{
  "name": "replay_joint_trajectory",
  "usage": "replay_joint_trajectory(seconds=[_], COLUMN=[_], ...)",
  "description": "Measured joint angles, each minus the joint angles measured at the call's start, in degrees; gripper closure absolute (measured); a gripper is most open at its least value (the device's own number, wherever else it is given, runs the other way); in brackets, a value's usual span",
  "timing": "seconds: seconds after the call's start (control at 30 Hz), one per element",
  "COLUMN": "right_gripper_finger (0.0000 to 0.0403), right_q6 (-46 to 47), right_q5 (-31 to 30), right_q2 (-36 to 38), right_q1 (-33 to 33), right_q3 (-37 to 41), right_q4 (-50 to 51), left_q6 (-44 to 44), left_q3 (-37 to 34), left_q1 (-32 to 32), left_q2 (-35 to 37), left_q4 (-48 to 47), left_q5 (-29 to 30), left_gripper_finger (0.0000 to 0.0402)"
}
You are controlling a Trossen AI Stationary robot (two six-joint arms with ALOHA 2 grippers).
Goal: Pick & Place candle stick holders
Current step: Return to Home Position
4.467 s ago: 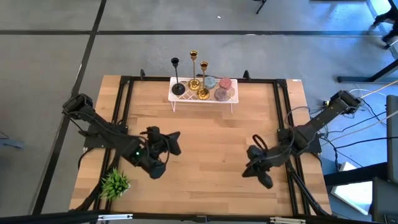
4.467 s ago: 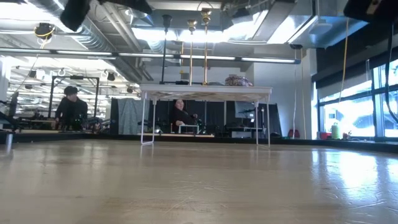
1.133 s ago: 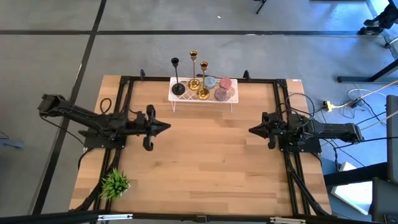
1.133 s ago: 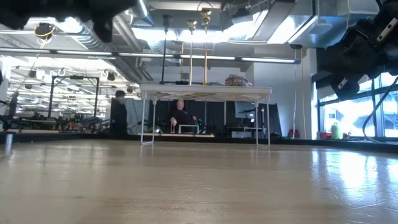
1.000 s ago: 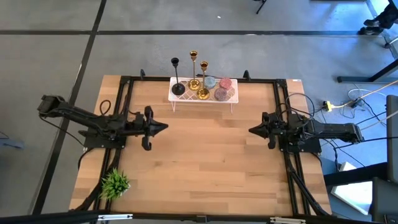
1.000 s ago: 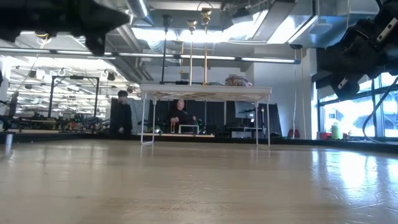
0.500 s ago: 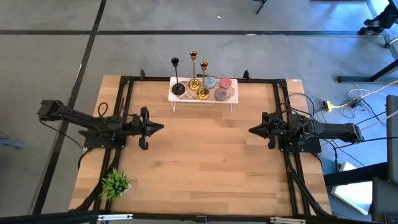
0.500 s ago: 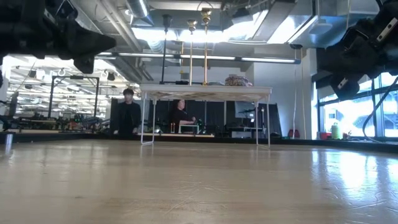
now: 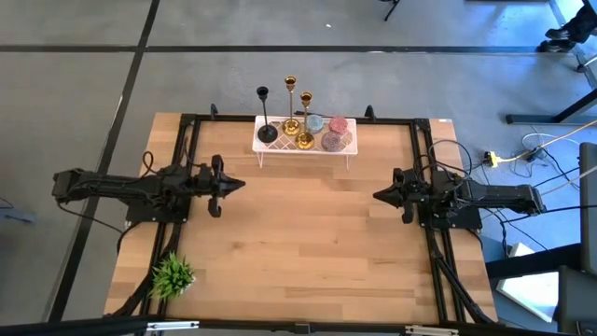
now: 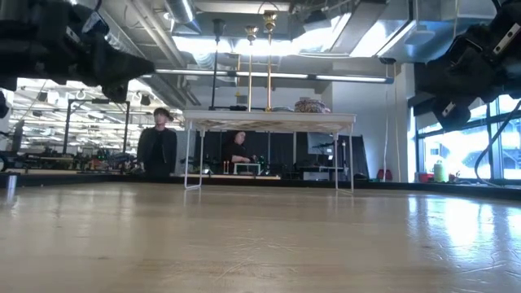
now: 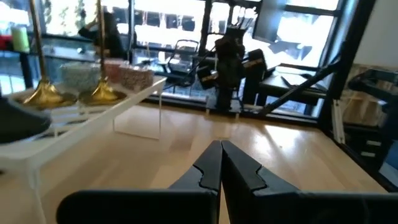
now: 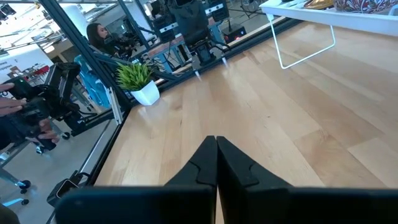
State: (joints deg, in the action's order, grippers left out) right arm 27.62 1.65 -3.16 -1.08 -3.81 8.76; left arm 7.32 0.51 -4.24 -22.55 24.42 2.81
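Note:
Three candle stick holders stand upright by their round bases on a small white stand [image 9: 306, 147] at the table's far middle: a matte black one [image 9: 265, 112] on the left, two gold ones [image 9: 290, 101] [image 9: 306, 117] beside it. My left gripper [image 9: 242, 184] is shut and empty above the table's left part, pointing toward the right edge. My right gripper [image 9: 376, 195] is shut and empty at the right part, pointing toward the left edge. The gold bases [image 11: 43, 95] show in the left wrist view.
Three small patterned bowls [image 9: 338, 125] share the white stand with the holders. A small green plant [image 9: 173, 274] in a white pot stands at the near left corner. Black rails [image 9: 191, 159] run along the table's left and right sides. People show in the room beyond.
My left gripper has drawn back a little toward the table's left edge and slightly toward the far edge, staying shut while turning and coming down a little. My right gripper has moved toward the far edge and come down a little.

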Motion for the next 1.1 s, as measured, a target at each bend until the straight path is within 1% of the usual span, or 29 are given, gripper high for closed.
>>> replay_joint_trajectory(seconds=[0.17,0.3,0.47,0.57,0.67,0.73,1.1], right_gripper_finger=[0.0403,0.0403,0.0403,0.0403,0.0403,0.0403,0.0403], right_q6=[0.0,0.0,0.0,0.0,0.0,0.0,0.0], right_q5=[0.0,0.0,-0.1,-0.1,-0.1,-0.1,0.0], right_q2=[0.0,0.0,0.0,0.0,0.0,0.0,0.0], right_q1=[0.0,0.0,0.0,0.0,0.0,0.0,0.0], right_q3=[0.0,0.0,0.0,0.0,0.0,0.0,0.0], right_q4=[0.0,0.0,0.0,0.0,0.0,0.0,0.0], left_q6=[2.9,5.0,7.4,10.7,15.4,17.1,17.5], left_q3=[0.0,0.0,0.0,0.0,0.0,0.0,0.0], left_q1=[-0.3,-0.3,-0.8,-0.8,-0.7,-0.7,-0.7], left_q2=[0.0,0.0,0.2,0.2,0.2,0.2,0.2], left_q4=[-5.9,-10.4,-10.6,-11.1,-11.1,-11.1,-11.1], left_q5=[-1.2,-1.1,-0.1,0.1,-1.1,-1.2,-1.0], left_gripper_finger=[0.0400,0.0400,0.0400,0.0400,0.0400,0.0400,0.0400])
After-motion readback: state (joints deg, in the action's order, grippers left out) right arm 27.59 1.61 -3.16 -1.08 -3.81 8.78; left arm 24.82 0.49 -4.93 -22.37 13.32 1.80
